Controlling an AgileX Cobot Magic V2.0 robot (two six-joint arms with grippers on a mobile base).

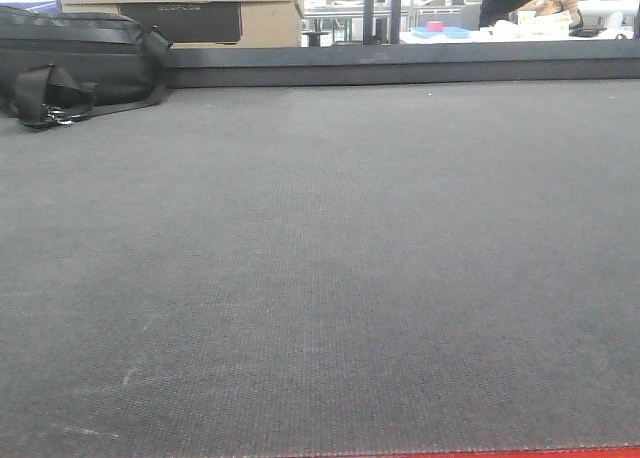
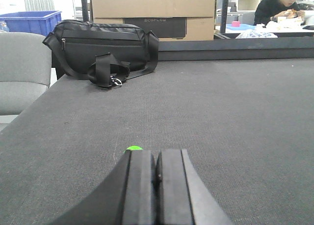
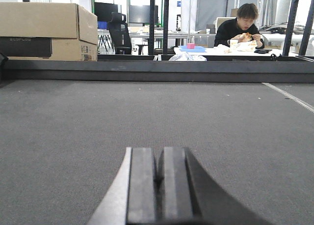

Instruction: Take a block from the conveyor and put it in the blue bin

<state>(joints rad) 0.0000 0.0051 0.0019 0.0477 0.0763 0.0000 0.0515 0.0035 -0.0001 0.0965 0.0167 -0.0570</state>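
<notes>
Wide flat dark grey woven conveyor belt (image 1: pixel 320 258) filled the front view, lightly scuffed toward 7 o'clock. A strip of red metal frame (image 1: pixel 500 452) showed along its near edge at 5 o'clock.

Left gripper (image 2: pixel 156 154): the two black fingers were pressed flat together, no gap between them and nothing held. It sat low over the belt. A small bright green object (image 2: pixel 133 148) lay on the belt just beyond the left fingertip, at 11 o'clock from the tips. Only its top sliver showed, so its shape and any contact with the finger could not be determined.

Right gripper (image 3: pixel 159 151): black fingers likewise closed against each other, nothing between them, low over the belt.

A soft black fabric bag with straps and a metal clip (image 2: pixel 103 43) rested on the belt at 11 o'clock in the left wrist view, well apart from the gripper. The same bag appeared at 10 o'clock in the front view.

The blue plastic bin (image 2: pixel 32 21) stood off the belt at 10 o'clock, behind a grey padded chair (image 2: pixel 22 68).

A large brown cardboard box (image 3: pixel 44 28) stood beyond the belt's far rail at 12 o'clock in the left wrist view. A dark-clothed seated person (image 3: pixel 243 28) was at a table at 1 o'clock, far behind the conveyor.
</notes>
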